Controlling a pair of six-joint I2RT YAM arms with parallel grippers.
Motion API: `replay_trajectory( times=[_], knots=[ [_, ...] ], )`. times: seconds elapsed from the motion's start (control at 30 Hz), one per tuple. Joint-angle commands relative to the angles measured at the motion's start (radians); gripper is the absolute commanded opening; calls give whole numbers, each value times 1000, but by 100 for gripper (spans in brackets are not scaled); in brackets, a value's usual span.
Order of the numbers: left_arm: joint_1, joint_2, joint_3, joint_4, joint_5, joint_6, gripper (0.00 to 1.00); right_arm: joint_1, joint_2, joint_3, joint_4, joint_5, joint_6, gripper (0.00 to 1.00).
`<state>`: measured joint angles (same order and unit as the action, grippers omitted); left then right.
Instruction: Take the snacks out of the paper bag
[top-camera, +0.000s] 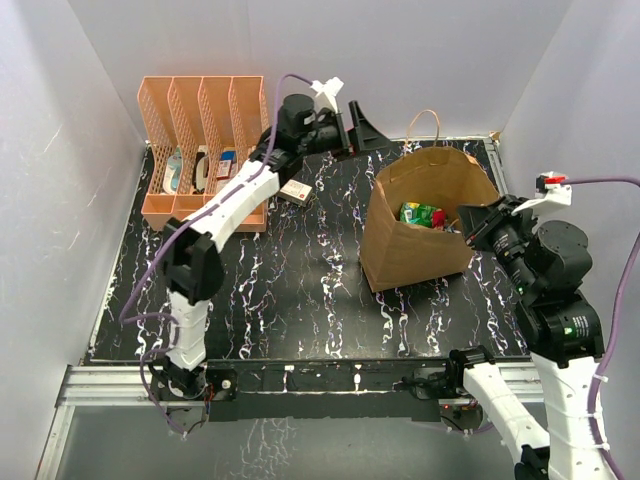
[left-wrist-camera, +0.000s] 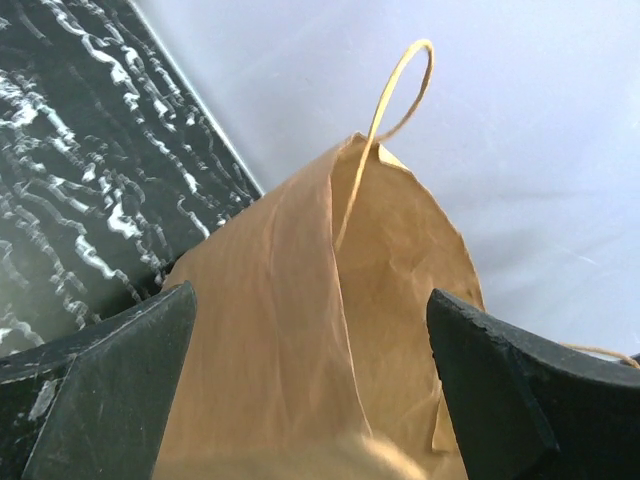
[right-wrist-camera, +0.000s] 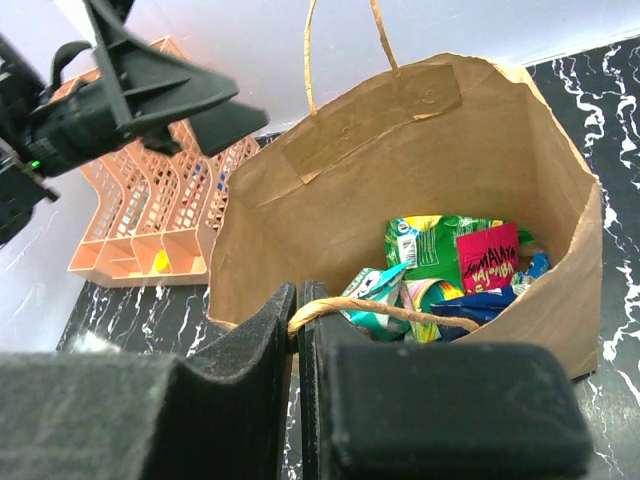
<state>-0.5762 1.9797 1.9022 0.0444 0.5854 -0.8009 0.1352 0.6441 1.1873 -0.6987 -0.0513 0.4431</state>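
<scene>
Operator: Status from the top view?

Technician: Paper bag (top-camera: 415, 250) stands upright at the right of the table (top-camera: 300, 290), mouth open upward; snacks (top-camera: 420, 213) lie at its bottom. Left gripper (top-camera: 362, 132) hovers just beyond the far-left rim, spread wide and holding nothing; right gripper (top-camera: 468, 230) sits at the near-right rim. Orange rack (top-camera: 205, 150) and small white box (top-camera: 295, 190) stand close together at the left (neither belongs to the task).

Operator: Left wrist view?

Technician: Both fingers are splayed toward the frame edges; the bag's outer wall fills the gap between them; far handle (left-wrist-camera: 400, 90) arcs above. No packet is visible from here.

Operator: Right wrist view?

Technician: Jaws are closed flat on the near handle (right-wrist-camera: 400, 305), a twisted paper loop. Packets lie below and ahead: green bag (right-wrist-camera: 430, 245), pink-red packet (right-wrist-camera: 487, 258), teal bag (right-wrist-camera: 370, 295).

Operator: Governing relation?

Technician: By judgement, the packets lie straight down from the mouth, so entry must be vertical. The right arm is nearer but occupied; the free left arm would have to cross the rim, then descend.
</scene>
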Motion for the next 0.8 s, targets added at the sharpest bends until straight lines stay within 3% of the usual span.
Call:
replay_trajectory(
  times=[0.0,0.17,0.37,0.6,0.77],
  knots=[
    [-44,116,232,72,114,-116,99,-2,-27,3,76,-5,5,9],
    [-64,222,304,264,157,-263,98,-2,-42,9,52,1,-3,9],
    [-98,313,430,326,203,-291,95,-2,-48,14,38,11,-9,9],
    [-105,375,515,352,209,-281,73,-3,-56,15,26,11,-14,9],
    [-108,398,541,376,196,-291,66,-2,-60,15,21,14,-12,9]
  ],
)
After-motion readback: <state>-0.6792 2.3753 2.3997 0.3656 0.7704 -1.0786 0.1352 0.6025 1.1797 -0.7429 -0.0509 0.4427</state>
